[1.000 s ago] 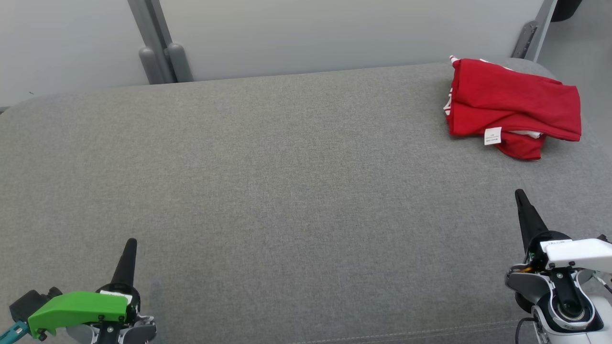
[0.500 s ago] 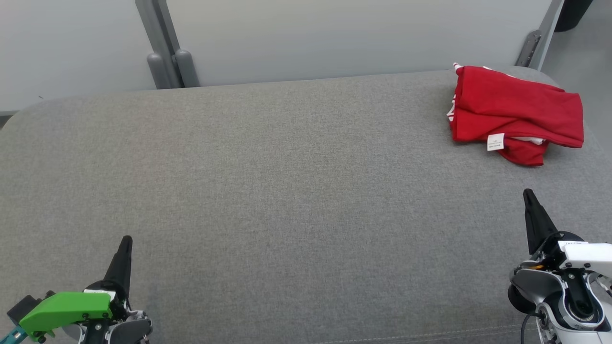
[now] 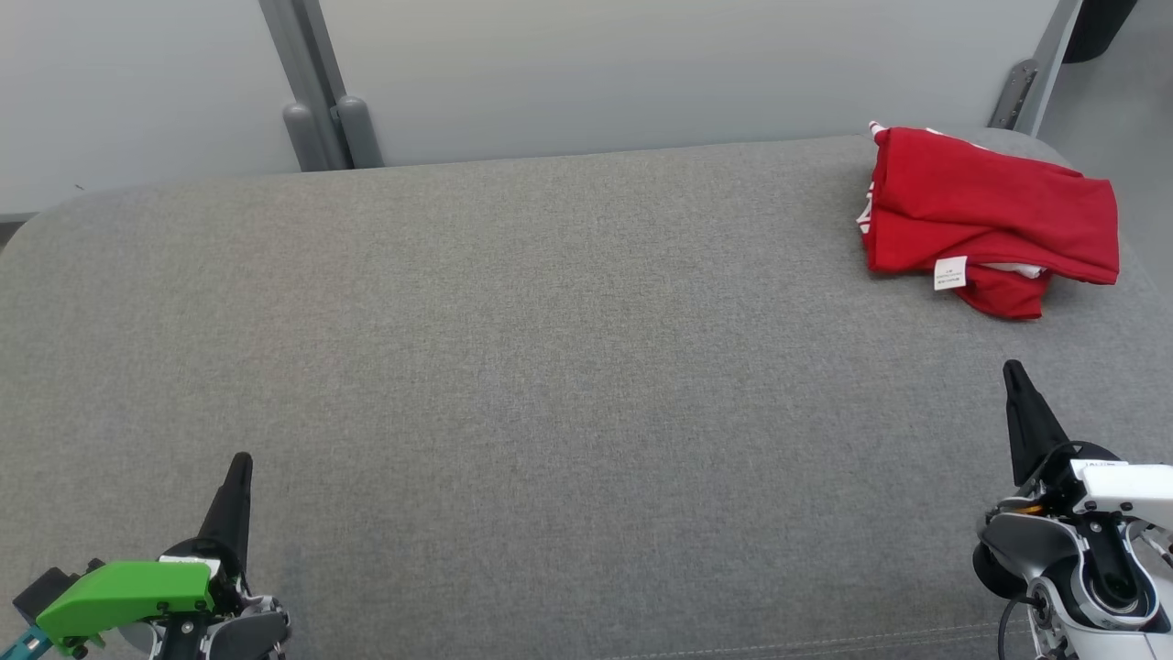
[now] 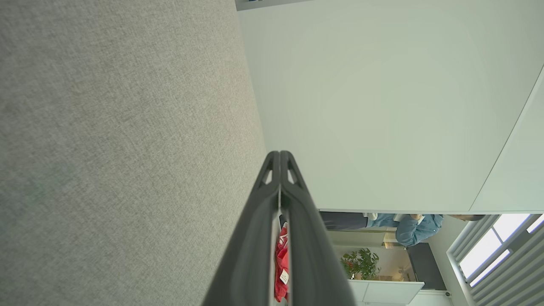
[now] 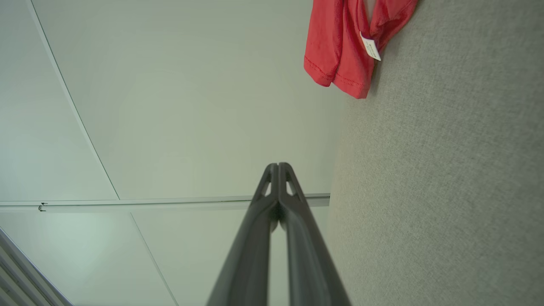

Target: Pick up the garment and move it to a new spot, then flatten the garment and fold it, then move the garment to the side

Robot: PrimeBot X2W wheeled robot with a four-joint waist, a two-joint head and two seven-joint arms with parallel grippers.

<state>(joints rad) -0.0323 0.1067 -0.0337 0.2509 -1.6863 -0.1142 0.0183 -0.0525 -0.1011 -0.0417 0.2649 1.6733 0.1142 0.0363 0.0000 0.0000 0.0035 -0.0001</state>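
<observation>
Left gripper [image 3: 240, 461] is seen at the lower left of the head view, fingers pressed together to one point, nothing held. Right gripper [image 3: 1012, 368] is seen at the lower right, jaws likewise fully closed, nothing between them. Both closures are confirmed in the wrist views, where the fingertips are met along the seam.

Garment [image 3: 990, 215], red, is laid as a folded, slightly rumpled bundle on the grey cushion [image 3: 550, 330]. It is placed straight ahead of the right jaws, apart from them and not touched. From the left jaws it is set far ahead and well off to the right. A white label [image 3: 949, 273] is shown on the bundle's edge nearest the right jaws. A bit of white fabric is glimpsed under the red fold just beside it.

In the left wrist view a sliver of red is caught through the slit between the finger bodies.

The cushion is spread under both jaws; whether the tips are touching it cannot be told. A pale wall panel [image 3: 641, 64] is seen beyond the cushion. A pair of grey posts [image 3: 321, 119] is stood far ahead of the left jaws. A green cover [image 3: 128, 591] is mounted behind the left jaws, a white casing [image 3: 1123, 478] behind the right ones. A person in a blue top [image 4: 418, 224] and a potted plant [image 4: 361, 263] are seen far off beside the left fingers.
</observation>
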